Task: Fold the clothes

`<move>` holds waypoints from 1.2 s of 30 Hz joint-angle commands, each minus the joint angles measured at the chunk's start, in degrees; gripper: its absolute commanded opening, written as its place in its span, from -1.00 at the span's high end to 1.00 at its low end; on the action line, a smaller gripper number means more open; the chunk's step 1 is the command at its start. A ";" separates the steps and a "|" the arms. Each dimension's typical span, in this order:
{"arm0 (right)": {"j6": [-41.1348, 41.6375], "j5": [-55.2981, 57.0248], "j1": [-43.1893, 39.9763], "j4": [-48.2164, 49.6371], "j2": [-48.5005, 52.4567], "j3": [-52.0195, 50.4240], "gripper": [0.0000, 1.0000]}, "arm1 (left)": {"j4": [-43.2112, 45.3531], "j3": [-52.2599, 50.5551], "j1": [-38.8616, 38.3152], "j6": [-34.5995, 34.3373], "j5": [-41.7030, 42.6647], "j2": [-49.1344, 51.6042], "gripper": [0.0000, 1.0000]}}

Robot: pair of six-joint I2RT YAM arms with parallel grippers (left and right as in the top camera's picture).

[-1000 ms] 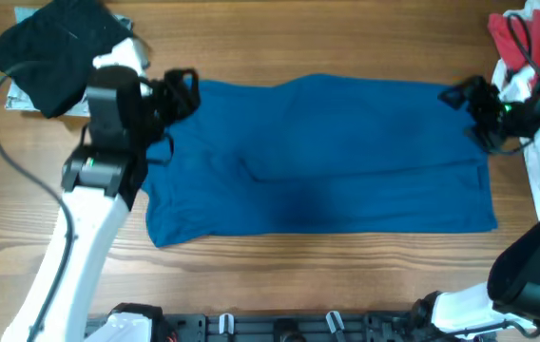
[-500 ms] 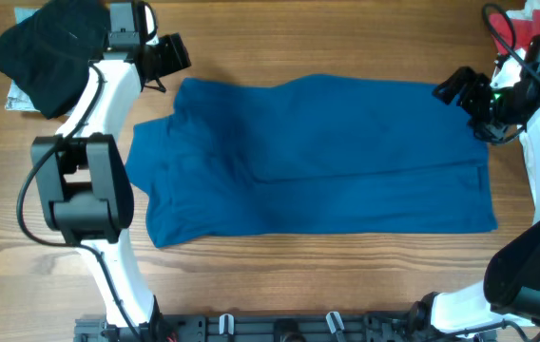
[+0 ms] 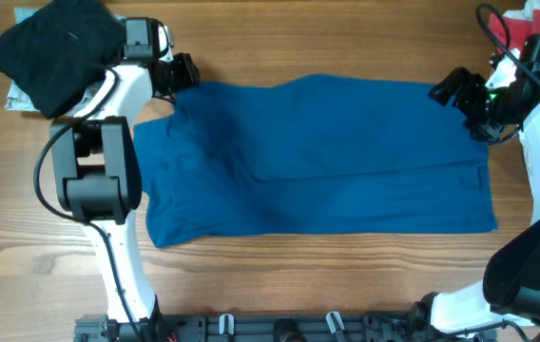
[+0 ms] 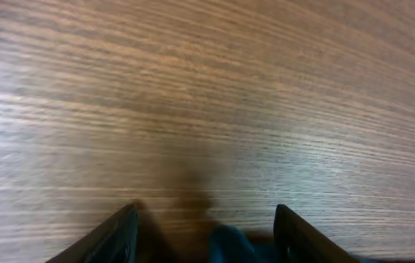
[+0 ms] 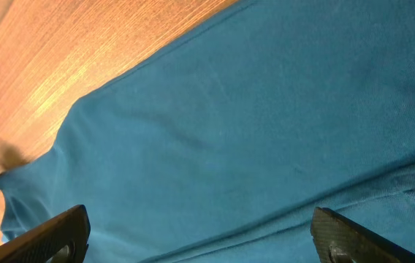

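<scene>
The left hand (image 4: 206,219) stands with its fingers (image 4: 117,239) spread; low between them, in the wrist view, sits a small scrap of the blue shirt (image 4: 231,247), cut off by the bottom edge, and as far as can be seen it touches neither finger; past the tips there is only bare wooden tabletop (image 4: 207,88). From overhead this hand sits at the shirt's far left corner, right at the cloth's edge; the dark hand blends with its own shadow there, so whether it touches the fabric cannot be told from above.

The right hand (image 5: 200,215) has its fingers (image 5: 54,234) spread wide above the shirt's far right corner; only the tips show, at the bottom corners of its wrist view, and blue cloth fills almost everything between and beyond them; the tips are held clear above the cloth.

The shirt lies spread flat across the middle of the tabletop, its long side running left to right, with a soft crease along its middle; its details are too faint to make out. A black garment (image 3: 56,47) lies bunched at the far left corner, partly behind the left arm; a red-and-white garment (image 3: 522,33) at the far right corner is cut off by the frame and half hidden by the right arm.
</scene>
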 commanded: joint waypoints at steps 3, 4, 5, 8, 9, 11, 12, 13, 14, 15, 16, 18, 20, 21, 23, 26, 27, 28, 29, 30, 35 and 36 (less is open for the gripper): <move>-0.94 1.01 0.24 -0.04 0.33 0.68 -0.95 | 0.11 1.16 -1.77 0.76 2.14 2.67 0.43; -0.96 1.05 0.24 -0.02 0.33 0.68 -0.94 | 0.07 1.16 -1.66 0.76 2.14 2.51 0.64; -0.98 1.53 0.24 0.11 0.33 0.68 -0.92 | -0.11 1.16 -1.42 0.72 2.12 1.97 0.67; -0.94 2.73 0.24 0.11 0.35 0.68 -0.91 | -1.66 1.16 -0.61 0.28 1.40 -2.12 0.92; -0.92 2.73 0.24 0.11 0.35 0.68 -0.91 | -3.50 1.16 -0.42 0.28 -0.74 -4.35 0.92; -0.48 2.71 0.24 0.02 0.35 0.68 -0.91 | -8.46 1.16 -0.42 0.28 -4.50 -8.26 0.92; 0.59 2.73 0.24 -0.02 0.35 0.68 -0.90 | -12.31 1.16 -0.44 0.24 -4.59 -9.86 0.86; 0.81 2.73 0.24 0.00 0.37 0.68 -0.88 | -16.57 1.16 -0.46 -0.44 -4.59 -10.54 0.82; 0.81 2.71 0.24 -0.02 0.42 0.68 -0.87 | -20.17 1.16 -0.46 -1.29 -4.61 -10.62 0.82; 0.83 2.71 0.24 -0.07 0.46 0.68 -0.87 | -24.13 1.14 -0.46 -1.44 -4.63 -10.49 0.82; 0.83 2.71 0.24 -0.17 0.55 0.68 -0.86 | -26.97 1.14 -0.46 -1.46 -4.61 -10.29 0.76; 0.81 2.71 0.24 -0.92 0.55 0.68 -0.86 | -36.33 1.14 -0.46 -1.40 -5.14 -10.08 0.64; 0.79 2.71 0.24 -1.11 0.55 0.68 -0.86 | -40.81 1.14 -0.46 -1.09 -6.36 -10.05 0.14; 0.81 2.69 0.24 -1.09 0.55 0.68 -0.86 | -43.06 1.14 -0.46 -0.39 -6.32 -10.05 -0.26; 0.85 2.69 0.24 -1.09 0.55 0.66 -0.86 | -43.10 1.14 -0.46 0.55 -6.32 -10.05 -0.77; 0.96 2.69 0.24 -1.09 0.57 0.68 -0.86 | -34.25 1.51 -0.17 0.31 0.44 -10.10 -0.73; 0.94 2.71 0.24 -1.11 0.57 0.68 -0.86 | -30.49 2.01 -0.09 0.37 5.18 -10.10 -0.60; 0.96 2.71 0.24 -1.07 0.57 0.68 -0.86 | -27.63 2.32 -0.11 0.61 5.97 -10.10 -0.50; 0.96 2.71 0.24 -0.96 0.57 0.68 -0.86 | -24.22 2.32 -0.28 1.90 5.73 -10.08 -0.46; 0.96 2.71 0.24 -0.85 0.59 0.68 -0.87 | -22.16 2.32 -0.44 2.23 5.75 -9.73 -0.46; 1.99 2.71 0.66 -0.63 0.98 0.39 -0.87 | -22.56 2.29 -0.48 2.27 5.75 -5.95 -0.46; 1.92 2.69 1.05 -0.70 0.98 0.39 -0.86 | -22.99 2.29 -0.46 2.25 5.62 -4.74 -0.47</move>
